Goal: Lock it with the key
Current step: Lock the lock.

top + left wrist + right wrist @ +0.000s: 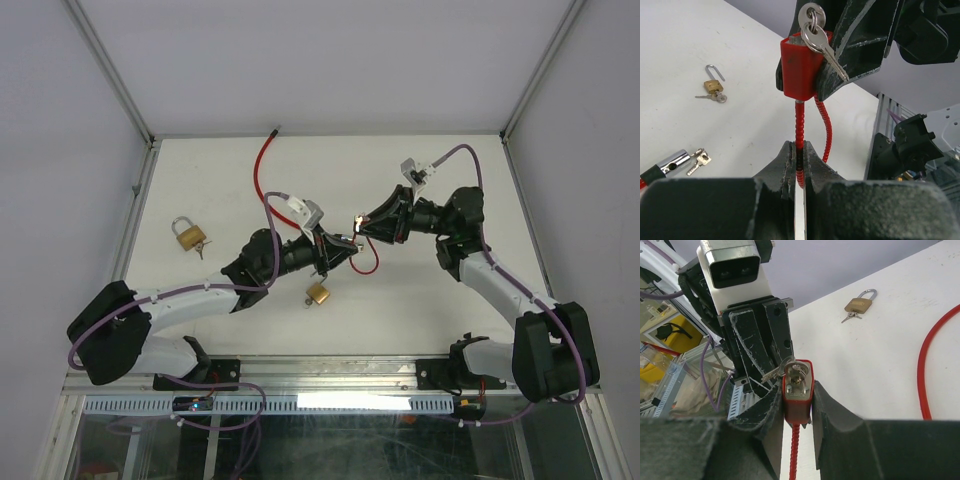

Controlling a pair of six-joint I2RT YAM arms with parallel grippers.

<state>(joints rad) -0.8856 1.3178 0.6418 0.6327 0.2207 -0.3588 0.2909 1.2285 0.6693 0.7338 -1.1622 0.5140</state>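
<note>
**Item 1.** Left fingers (790, 159): black, scuffed, pressed almost together on the red ribbed cable (800, 125), a short way below the lock.

**Item 2.** Right fingers (821, 400): black w/ white scratches, set narrow, clamping the red plastic-cased lock body (797, 397) by its two side faces. The lock is held up off the white desk (420, 290), between the two arms, key end toward my right wrist cam.

**Item 3.** Silver metal key (796, 374): looks seated in the lock top. Its ring carries a loose 2nd key (832, 56) hanging down the casing.

**Risks (my read):**
- Neither set of fingers is on the key. One must let go and regrip, and the springy cable could swing the lock.
- The casing is smooth. Turning force on the key may spin it in the right fingers.
- The 2nd key could snag a fingertip or block the grab.
- Can't tell if the cable end is fully home. If not, the turn won't lock.

**Materials/shapes:**
- Casing: boxy, rounded corners, glossy.
- Cable: flexible, spiral-ribbed. Two runs leave the lock underside, one straight w/ a small metal collar, one bowed.
- Keys: flat, bright, thin.
- Desk: matte, smooth.

**Item 4.** Brass padlock w/ closed steel shackle (188, 233): far left on the desk, well apart.
</note>
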